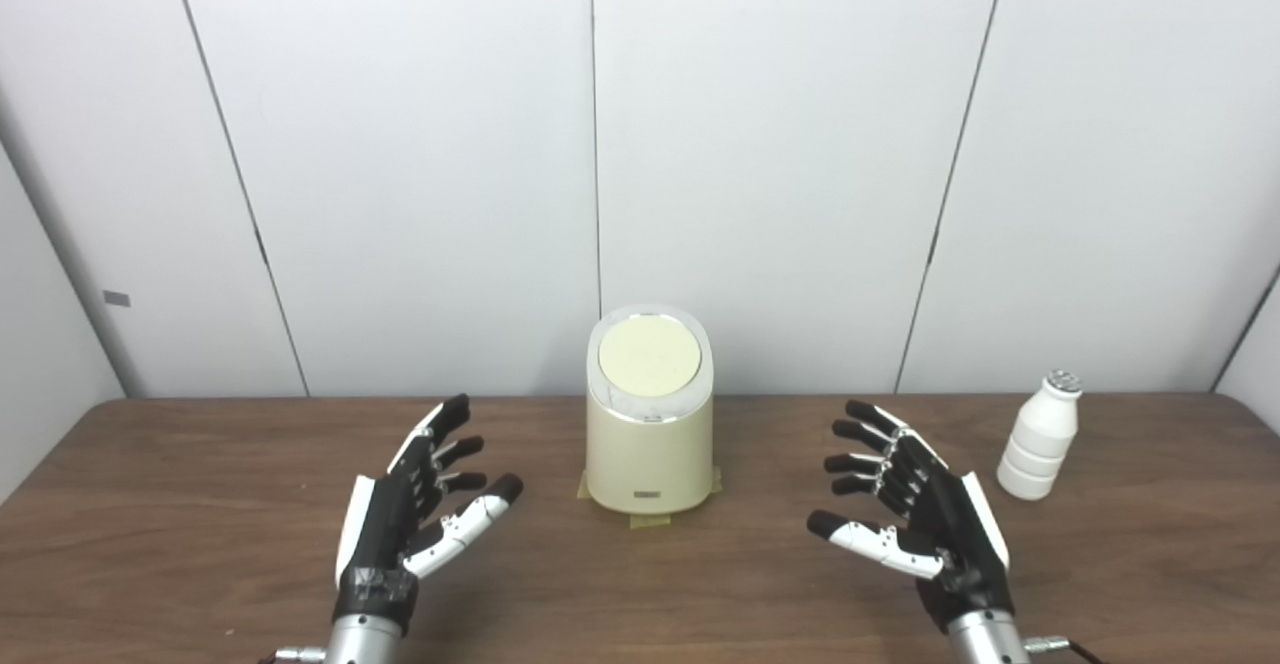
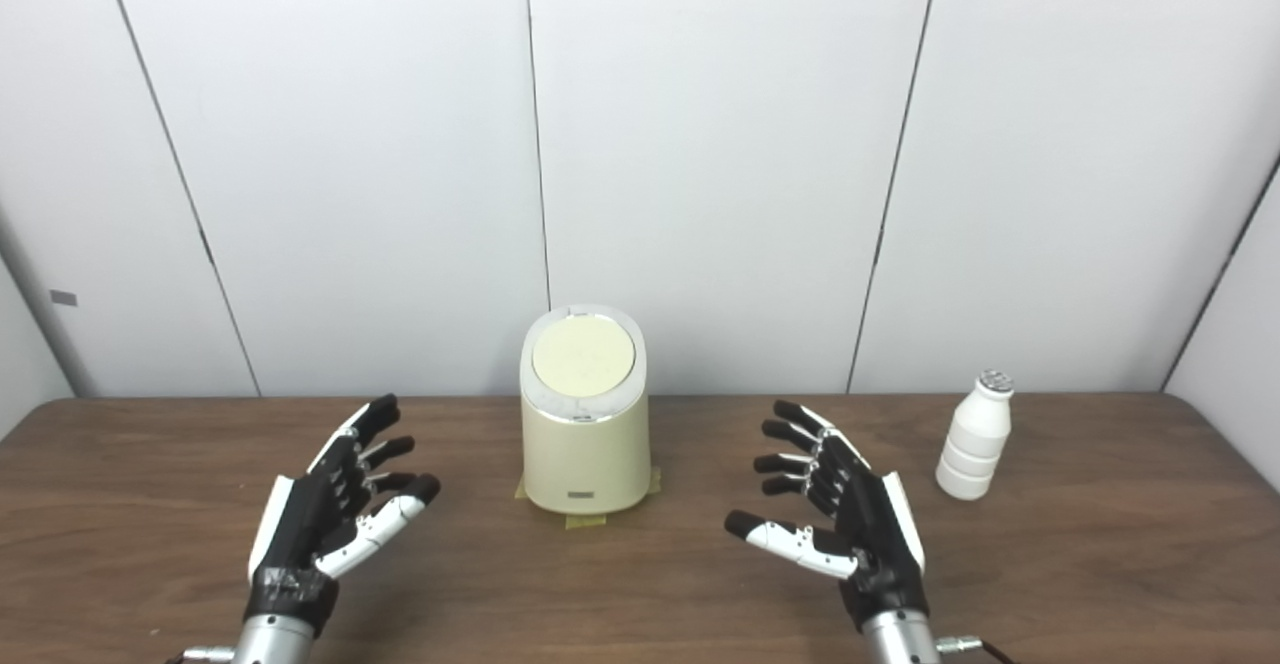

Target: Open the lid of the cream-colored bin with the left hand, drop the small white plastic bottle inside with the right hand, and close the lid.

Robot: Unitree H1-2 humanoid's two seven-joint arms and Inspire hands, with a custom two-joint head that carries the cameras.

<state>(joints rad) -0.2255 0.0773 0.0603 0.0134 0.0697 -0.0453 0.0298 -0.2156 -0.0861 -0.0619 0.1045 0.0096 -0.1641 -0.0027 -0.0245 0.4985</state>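
- Left eye view: bottle [image 1: 1041, 437] is standing right of the right hand [image 1: 925, 519], apart; bin [image 1: 650, 414] is sitting between both hands.
- Left hand [image 1: 415, 504] and right hand are spreading fingers, holding nothing.

The small plate on the bin [image 1: 649, 424] is unreadable.

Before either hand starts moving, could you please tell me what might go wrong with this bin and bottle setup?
Nothing is held yet; both the left hand and right hand are open.

1. The small white plastic bottle stands upright, tall and narrow, to the outside of the right hand; a sideways approach could topple it.

2. The cream-colored cylindrical bin has its round lid closed. Only tape patches show at its base, so lifting the lid may tip the bin.
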